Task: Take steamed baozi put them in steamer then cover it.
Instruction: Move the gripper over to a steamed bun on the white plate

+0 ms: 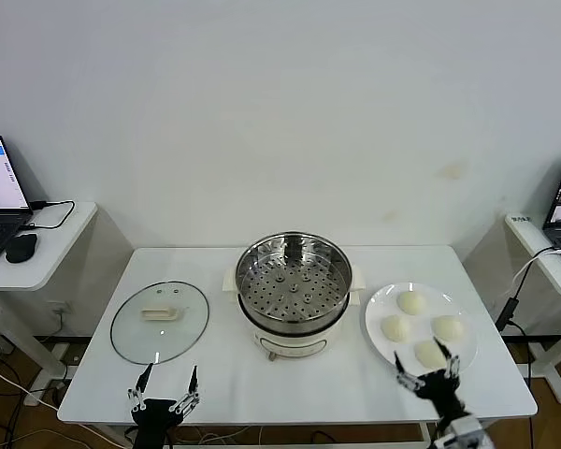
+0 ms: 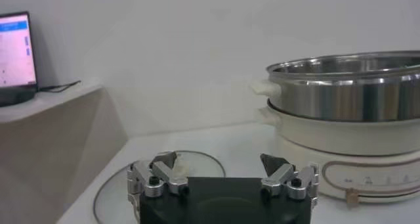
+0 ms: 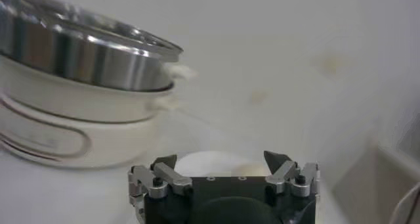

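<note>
while both my arms sit low at the near edge of the white rectangular table [image 1: 224, 383], the round shiny steel steamer [image 1: 294, 293] on its cream-white electric base stands at the table's centre, uncovered, its perforated steel tray bare. the round clear glass cover [image 1: 159, 321] with the cream rectangular handle lies flat on the table to the left of the steamer, apart from it. four small round cream-white steamed baozi [image 1: 410, 302] rest on the flat white round plate [image 1: 379, 309] to the right of the steamer, close beside its base.

my left gripper [image 1: 166, 383] is at the near table edge, just in front of the glass cover, its fingers spread wide and holding nothing. in the left wrist view the same gripper [image 2: 220, 169] shows its two fingers well apart, with the cover's rim [image 2: 203, 157] beyond them and the steamer [image 2: 348, 100] off to one side.

my right gripper [image 1: 428, 372] is at the near rim of the plate, its fingers parted on either side of the nearest bun; whether they touch it i cannot tell. the right wrist view shows this gripper [image 3: 222, 169] open, pale bun shapes beyond the fingers, and the steamer [image 3: 79, 81] further off.
</note>
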